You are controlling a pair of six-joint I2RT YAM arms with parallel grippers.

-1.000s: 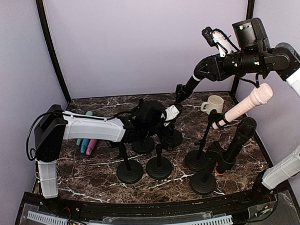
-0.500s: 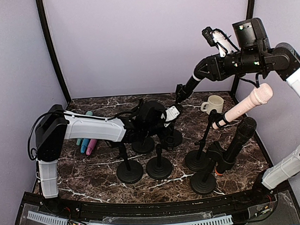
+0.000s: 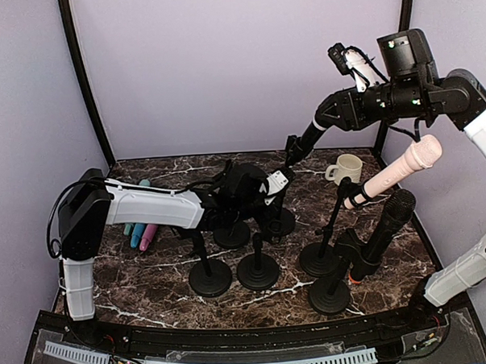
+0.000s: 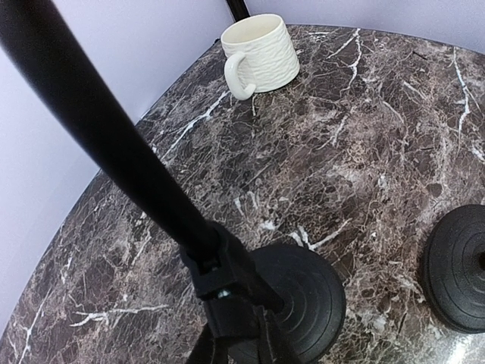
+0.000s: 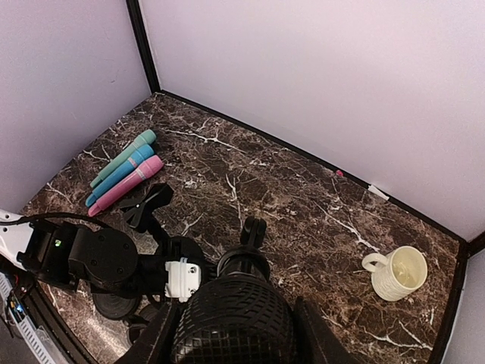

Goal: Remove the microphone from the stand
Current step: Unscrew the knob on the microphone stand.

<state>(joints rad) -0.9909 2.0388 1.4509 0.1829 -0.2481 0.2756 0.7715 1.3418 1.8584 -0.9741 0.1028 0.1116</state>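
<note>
A black microphone (image 3: 315,130) slants up from the clip (image 3: 292,148) of a black stand (image 3: 282,224) at the middle of the table. My right gripper (image 3: 341,112) is raised high and shut on the microphone's upper part. In the right wrist view its mesh head (image 5: 231,322) fills the space between my fingers (image 5: 159,337), with the clip (image 5: 254,230) just beyond. I cannot tell whether the tail still sits in the clip. My left gripper (image 3: 269,198) is shut partway up the stand's post (image 4: 114,129), below the clip.
A pink microphone (image 3: 396,174) and another black one (image 3: 386,228) sit in stands at the right. Three empty stands (image 3: 257,270) stand in front of the left arm. A white mug (image 3: 346,168) is at the back right. Coloured microphones (image 3: 140,231) lie at the left.
My left gripper has closed on the stand's post. The right arm and the microphone have stayed where they were.
</note>
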